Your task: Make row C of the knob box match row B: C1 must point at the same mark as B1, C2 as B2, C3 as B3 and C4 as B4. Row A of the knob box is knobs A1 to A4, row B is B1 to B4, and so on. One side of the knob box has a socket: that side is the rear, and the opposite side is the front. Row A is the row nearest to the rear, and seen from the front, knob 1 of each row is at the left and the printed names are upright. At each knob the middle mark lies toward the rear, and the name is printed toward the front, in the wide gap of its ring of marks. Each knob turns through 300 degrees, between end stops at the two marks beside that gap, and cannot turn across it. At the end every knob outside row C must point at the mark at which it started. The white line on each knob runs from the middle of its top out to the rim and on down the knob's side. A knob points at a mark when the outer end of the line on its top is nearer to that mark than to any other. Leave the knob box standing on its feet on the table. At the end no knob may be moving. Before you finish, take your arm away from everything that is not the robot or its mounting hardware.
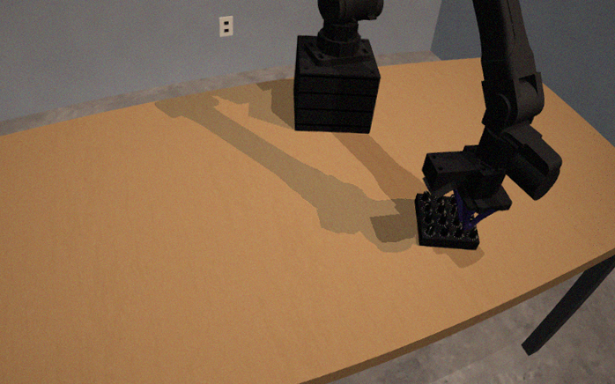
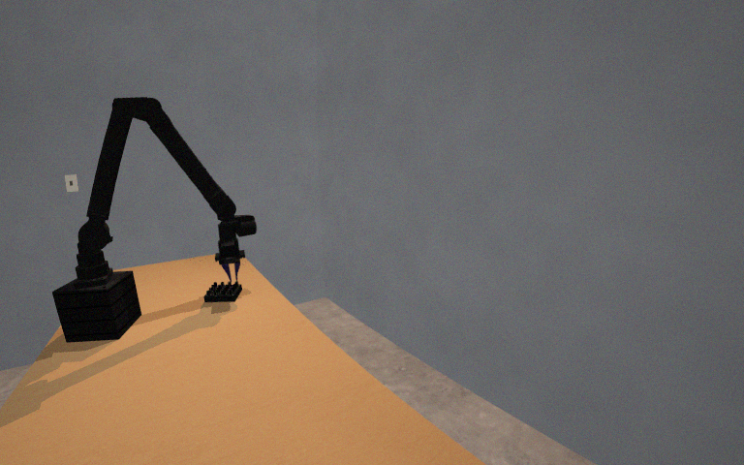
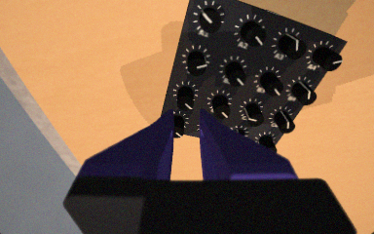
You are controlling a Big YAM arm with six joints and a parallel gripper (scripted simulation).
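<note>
Wrist view, tool (image 1: pixel 468 226) (image 2: pixel 233 282) (image 3: pixel 186 117) released, narrowly parted, hiding part of the knob box (image 1: pixel 447 243) (image 2: pixel 219 297) (image 3: pixel 220 48).

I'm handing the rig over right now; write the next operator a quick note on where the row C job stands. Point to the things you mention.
Gripper (image 1: pixel 468 226) (image 2: pixel 233 281) (image 3: pixel 186 117): jaws slightly apart, nothing between them, at the box's row D end.
Knob box (image 1: pixel 447 242) (image 2: pixel 221 298) (image 3: pixel 214 49): standing on the table.
Done: can't confirm any row C match to the exact mark; C2 and C4 look close to B2 and B4.
Left: C1 (image 3: pixel 185 97) differs from B1 (image 3: pixel 196 60); C3 (image 3: pixel 252 112) also seems off B3 (image 3: pixel 269 80). Check all four, without disturbing other rows.
</note>
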